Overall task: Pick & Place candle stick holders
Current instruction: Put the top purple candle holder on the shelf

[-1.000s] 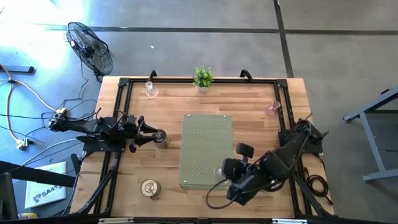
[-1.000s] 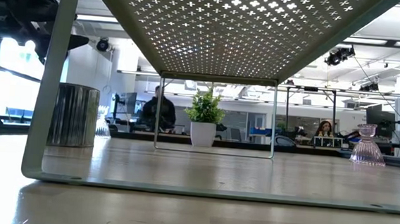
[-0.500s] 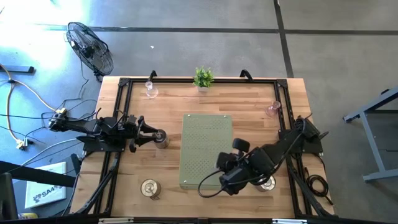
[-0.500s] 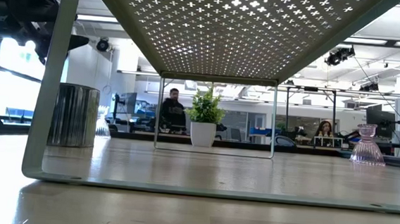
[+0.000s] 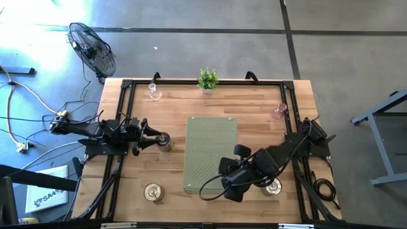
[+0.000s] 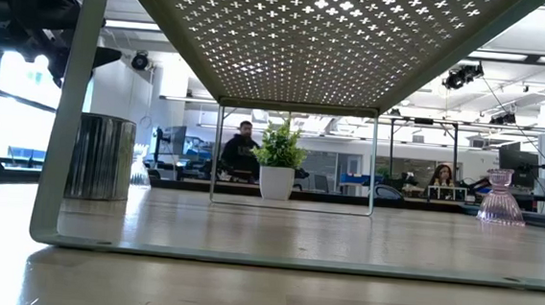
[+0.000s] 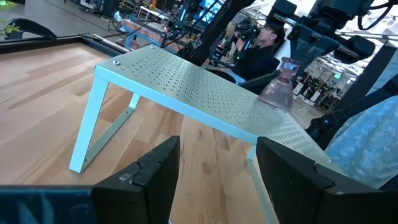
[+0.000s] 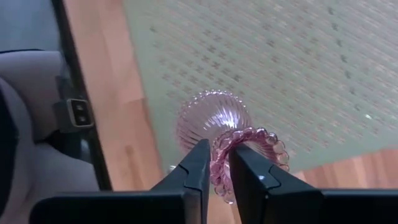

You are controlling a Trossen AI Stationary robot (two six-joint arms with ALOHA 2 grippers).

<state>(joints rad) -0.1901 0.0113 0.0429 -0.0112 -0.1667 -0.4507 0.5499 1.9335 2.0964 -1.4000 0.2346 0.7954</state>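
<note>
Left arm: reaches in from the table's left edge, left gripper [image 5: 160, 139] fingers apart.
Right arm: bent over the table's middle, right gripper [image 8: 214, 163] fingers pinched close.

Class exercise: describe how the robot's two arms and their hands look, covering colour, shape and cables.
Both arms are black and jointed. The left hand ends in two broad, flat dark fingers; the right hand has two narrower dark ones. A black cable loops beside the right arm.
</note>
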